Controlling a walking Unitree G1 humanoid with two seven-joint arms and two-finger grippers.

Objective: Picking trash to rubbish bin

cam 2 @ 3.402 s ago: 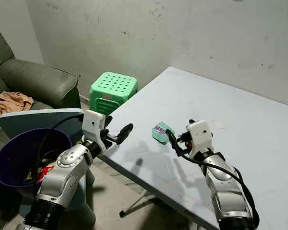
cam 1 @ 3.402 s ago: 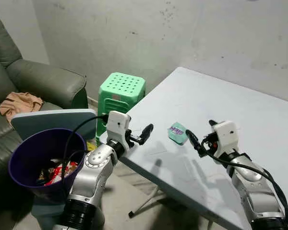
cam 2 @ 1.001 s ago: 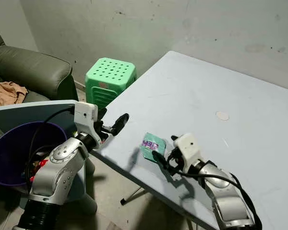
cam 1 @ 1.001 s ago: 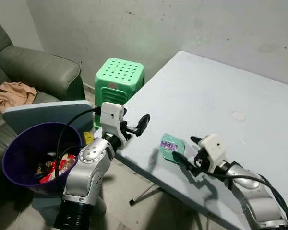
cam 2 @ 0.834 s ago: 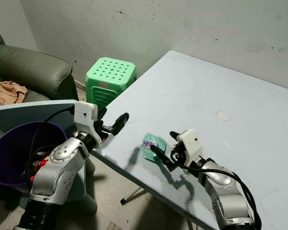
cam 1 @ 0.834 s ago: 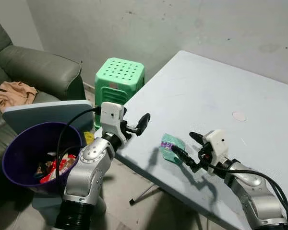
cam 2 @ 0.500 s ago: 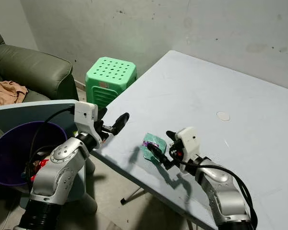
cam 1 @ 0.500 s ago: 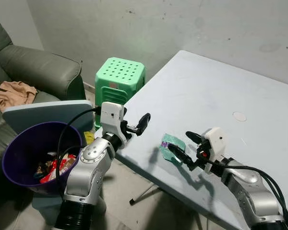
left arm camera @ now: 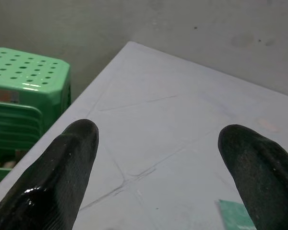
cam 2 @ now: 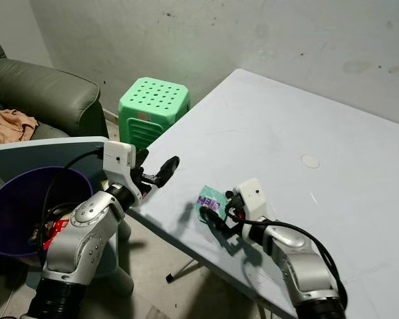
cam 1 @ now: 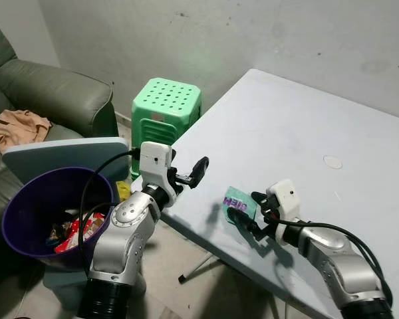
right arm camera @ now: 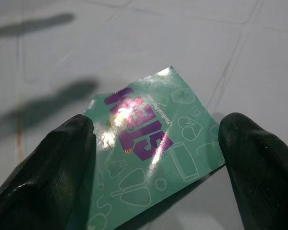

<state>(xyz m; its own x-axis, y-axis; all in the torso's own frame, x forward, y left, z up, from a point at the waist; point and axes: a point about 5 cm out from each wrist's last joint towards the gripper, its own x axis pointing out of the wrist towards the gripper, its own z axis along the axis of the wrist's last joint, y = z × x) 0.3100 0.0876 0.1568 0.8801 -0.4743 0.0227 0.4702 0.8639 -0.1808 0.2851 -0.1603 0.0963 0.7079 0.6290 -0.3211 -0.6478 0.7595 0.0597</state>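
Note:
A green packet (cam 1: pixel 235 199) with purple lettering lies on the pale table (cam 1: pixel 299 133), close to its near edge. My right gripper (cam 1: pixel 248 211) is down at the packet and open. In the right wrist view one black finger (right arm camera: pixel 48 167) stands on each side of the packet (right arm camera: pixel 149 143), and neither is closed on it. My left gripper (cam 1: pixel 199 170) hovers open over the table's left edge, holding nothing, a short way left of the packet. The purple rubbish bin (cam 1: pixel 16 206) stands on a grey-blue plastic chair to my left, with wrappers inside.
The chair's grey-blue back rises behind the bin. A green plastic stool (cam 1: pixel 165 109) stands by the wall past the table's corner. A dark green sofa (cam 1: pixel 50 83) with a tan cloth (cam 1: pixel 13 126) sits at far left. A small white disc (cam 1: pixel 331 161) lies on the table.
My right gripper has dropped lower and edged left, so its fingers now straddle the packet. The packet, bent up half a second ago, lies flatter. The left arm has stayed put.

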